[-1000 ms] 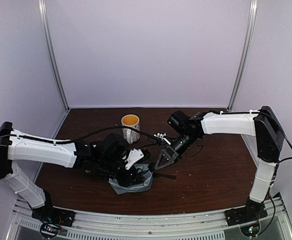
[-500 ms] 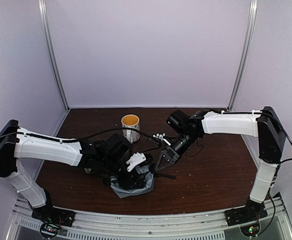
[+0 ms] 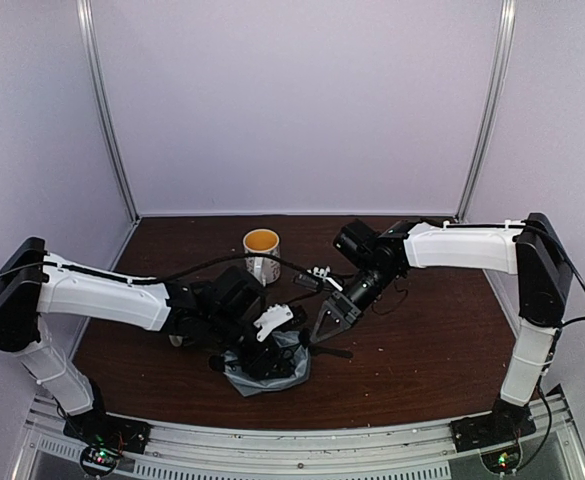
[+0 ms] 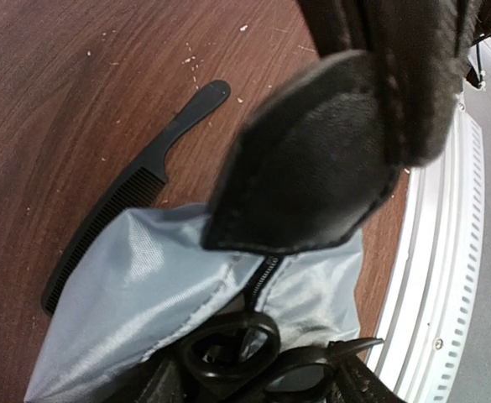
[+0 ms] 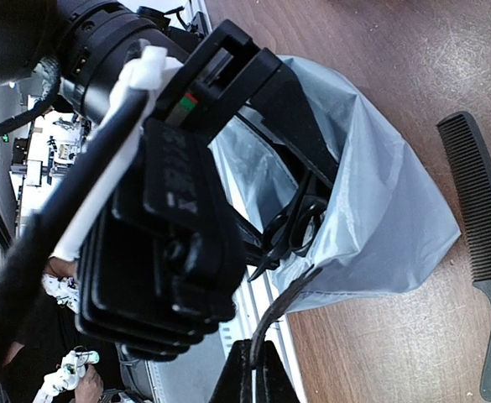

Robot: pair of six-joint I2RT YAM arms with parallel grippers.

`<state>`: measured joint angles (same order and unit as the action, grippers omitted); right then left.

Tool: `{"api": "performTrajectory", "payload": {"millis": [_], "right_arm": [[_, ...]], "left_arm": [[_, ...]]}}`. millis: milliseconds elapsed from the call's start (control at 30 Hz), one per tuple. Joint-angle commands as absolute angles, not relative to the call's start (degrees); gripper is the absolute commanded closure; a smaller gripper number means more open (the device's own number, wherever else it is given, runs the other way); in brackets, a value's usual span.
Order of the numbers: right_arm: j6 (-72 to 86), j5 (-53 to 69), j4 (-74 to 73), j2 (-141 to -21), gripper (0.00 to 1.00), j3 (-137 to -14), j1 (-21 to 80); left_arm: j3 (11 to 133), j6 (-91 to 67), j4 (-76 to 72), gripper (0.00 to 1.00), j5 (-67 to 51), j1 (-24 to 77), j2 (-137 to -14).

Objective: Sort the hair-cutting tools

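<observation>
one grey pouch (image 4: 136, 285), left end effector (image 3: 264, 350) apart over scissors (image 4: 228, 359), right end effector (image 5: 249, 374) clamped on its rim

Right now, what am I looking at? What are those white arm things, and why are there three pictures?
Those are two robot arms bolted to a brown table, each ending in a two-finger gripper. One picture looks down from above; the other two come from small cameras on the wrists. On the table sit a cream mug, a long black comb and a grey pouch with black-handled scissors in its mouth. The left gripper reaches into the pouch with its fingers apart, gripping nothing I can see. The right gripper is pinched shut on the pouch's zip edge, probably to hold it open.
</observation>
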<state>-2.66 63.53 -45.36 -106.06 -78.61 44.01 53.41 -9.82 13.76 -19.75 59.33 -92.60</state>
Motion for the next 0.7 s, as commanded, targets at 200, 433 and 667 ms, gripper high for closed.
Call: {"api": "performTrajectory", "payload": {"millis": [200, 433, 667], "right_arm": [[-3.67, 67.40, -45.19, -103.03, 1.00, -79.18, 44.57], [-4.23, 66.83, -45.61, -103.00, 1.00, -78.99, 44.58], [-4.40, 66.77, -45.97, -103.56, 1.00, -79.46, 44.65]], "left_arm": [[53.06, -15.68, 14.08, 0.36, -10.80, 57.41, -92.91], [50.70, -16.74, 10.87, 0.35, -10.72, 57.30, -87.76], [50.55, -17.53, 13.28, 0.30, -2.04, 57.30, -86.27]]}}
